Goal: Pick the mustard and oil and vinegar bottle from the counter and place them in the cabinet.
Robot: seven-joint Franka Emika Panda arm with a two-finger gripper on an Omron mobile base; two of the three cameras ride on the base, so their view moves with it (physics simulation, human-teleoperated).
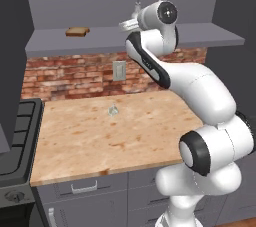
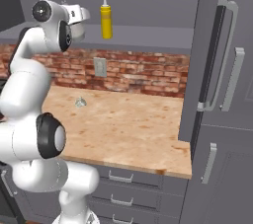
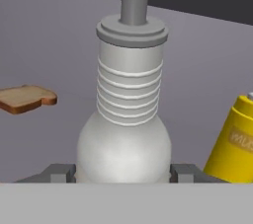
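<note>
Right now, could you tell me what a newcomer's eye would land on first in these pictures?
Probably the white arm reaching up to the grey cabinet shelf, its tool shut on the pale oil and vinegar bottle. The yellow mustard already stands upright on that shelf just beside it, and a slice of bread lies farther along on the other side. Below, the wooden counter holds a tiny glassy object.

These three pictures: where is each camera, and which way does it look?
Left base view: behind the arm's left, facing the counter, brick wall and cabinet; the white arm rises at lower right.
Right base view: behind the arm's right, facing the same counter; the arm rises at lower left, with the mustard standing in the cabinet.
Hand view: on the hand, looking along the fingers closed around the oil and vinegar bottle, bread slice beyond.
Both base views share the counter, the cabinet and a tiny clear object.
</note>
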